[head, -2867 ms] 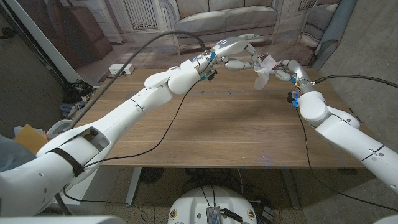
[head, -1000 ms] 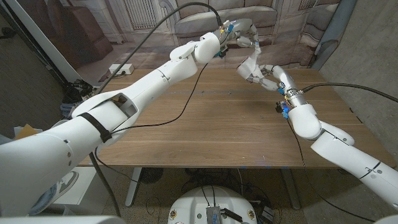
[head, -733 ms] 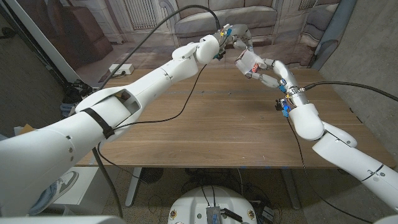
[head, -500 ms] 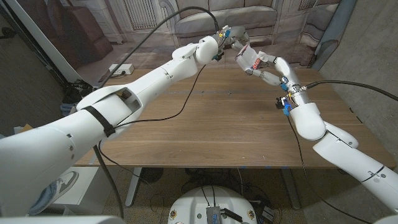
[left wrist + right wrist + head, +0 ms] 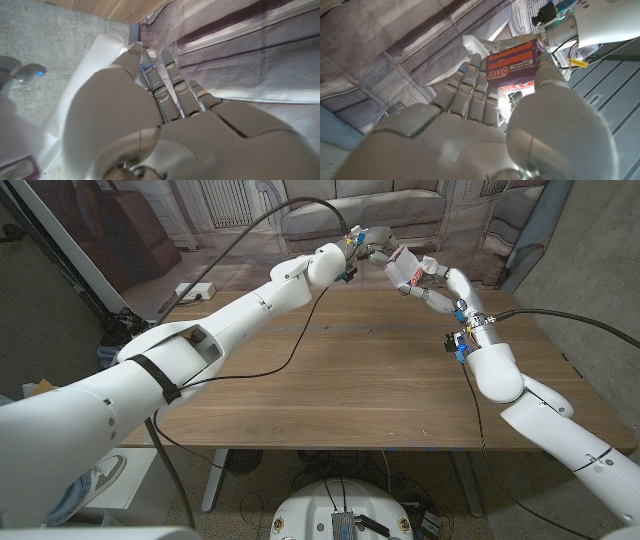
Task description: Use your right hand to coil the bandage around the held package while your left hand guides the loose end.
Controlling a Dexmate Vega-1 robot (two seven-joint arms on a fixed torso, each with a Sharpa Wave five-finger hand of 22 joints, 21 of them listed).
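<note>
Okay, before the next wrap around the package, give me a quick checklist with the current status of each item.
1. Right hand grips the package: ok, thumb and fingers clamp the box in the right wrist view.
2. Left hand meets the package: ok, both hands come together above the table's far edge.
3. Left hand holds the bandage's loose end: ok, the bandage shows as a white strip in the left hand.
4. Bandage lies snug, no slack loop: cannot tell.
5. Cables keep off the wrapping path: ok, the black cable trails back along the left arm.
</note>
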